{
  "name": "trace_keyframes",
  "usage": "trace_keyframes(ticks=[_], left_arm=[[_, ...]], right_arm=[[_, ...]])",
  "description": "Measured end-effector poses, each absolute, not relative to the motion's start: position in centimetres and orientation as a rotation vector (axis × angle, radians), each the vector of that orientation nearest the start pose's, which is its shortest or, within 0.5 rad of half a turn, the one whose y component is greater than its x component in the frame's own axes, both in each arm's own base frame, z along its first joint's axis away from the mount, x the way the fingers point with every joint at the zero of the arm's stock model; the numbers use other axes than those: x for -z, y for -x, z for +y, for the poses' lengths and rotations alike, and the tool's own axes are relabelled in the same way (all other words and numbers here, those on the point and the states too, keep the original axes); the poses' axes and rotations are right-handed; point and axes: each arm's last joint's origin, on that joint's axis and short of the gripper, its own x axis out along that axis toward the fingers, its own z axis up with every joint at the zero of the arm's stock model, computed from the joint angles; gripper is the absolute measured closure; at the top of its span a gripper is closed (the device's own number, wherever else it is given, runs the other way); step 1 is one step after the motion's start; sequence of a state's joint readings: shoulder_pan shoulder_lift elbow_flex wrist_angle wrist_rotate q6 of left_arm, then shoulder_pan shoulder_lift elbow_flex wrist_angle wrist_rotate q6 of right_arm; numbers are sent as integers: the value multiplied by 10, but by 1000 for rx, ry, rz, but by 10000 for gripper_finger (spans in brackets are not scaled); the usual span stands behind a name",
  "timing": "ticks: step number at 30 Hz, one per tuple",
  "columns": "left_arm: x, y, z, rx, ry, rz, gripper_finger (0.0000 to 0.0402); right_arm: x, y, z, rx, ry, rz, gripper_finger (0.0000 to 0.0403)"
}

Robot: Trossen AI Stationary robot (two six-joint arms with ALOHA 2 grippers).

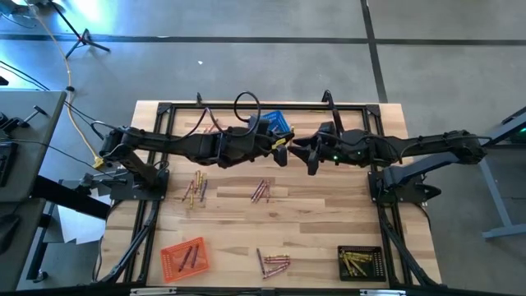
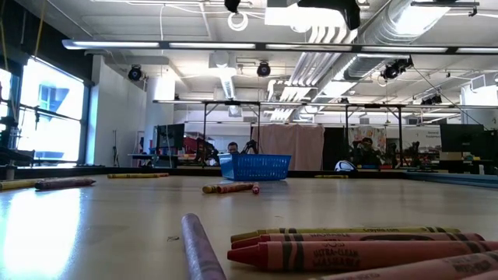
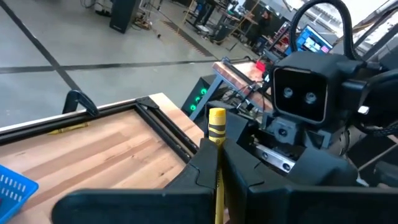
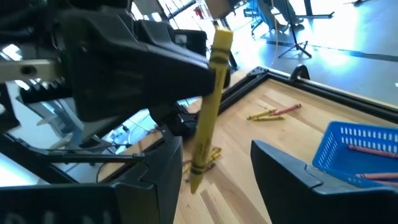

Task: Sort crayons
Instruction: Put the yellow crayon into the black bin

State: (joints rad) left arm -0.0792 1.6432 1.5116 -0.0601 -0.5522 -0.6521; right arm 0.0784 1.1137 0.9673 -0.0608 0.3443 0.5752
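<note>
Handing over mid-air: left gripper (image 1: 279, 149) jaws clamp the yellow crayon (image 4: 207, 106) upright, so the right gripper (image 4: 211, 162), jaws partly open and empty, can straddle it.

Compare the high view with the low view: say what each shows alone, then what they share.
Only the high view shows both arms meeting mid-table, the left gripper shut on a yellow crayon, the right gripper open beside it, plus the orange basket and black basket. Only the low view shows the room behind. Both show the blue basket and loose crayons.
</note>
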Motion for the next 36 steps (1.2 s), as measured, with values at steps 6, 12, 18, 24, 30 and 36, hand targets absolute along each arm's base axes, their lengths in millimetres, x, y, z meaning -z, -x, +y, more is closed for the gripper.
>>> trace_keyframes(ticks=[6, 12, 18, 24, 30, 36], left_arm=[[-373, -384, -15, -513, 579, 18, 401], [-371, -389, -16, -504, 577, -2, 401], [-372, -389, -16, -502, 572, -6, 401], [-372, -389, -16, -491, 572, -3, 401], [-373, -389, -16, -487, 546, 4, 401], [-373, -389, -16, -488, 515, 11, 385]], right_arm=[[-347, -248, 10, 304, -533, 97, 226], [-347, -248, 10, 303, -533, 96, 228], [-347, -248, 10, 304, -561, 92, 274], [-347, -248, 10, 305, -570, 91, 364], [-347, -248, 10, 307, -574, 93, 382], [-347, -247, 10, 307, -569, 94, 391]])
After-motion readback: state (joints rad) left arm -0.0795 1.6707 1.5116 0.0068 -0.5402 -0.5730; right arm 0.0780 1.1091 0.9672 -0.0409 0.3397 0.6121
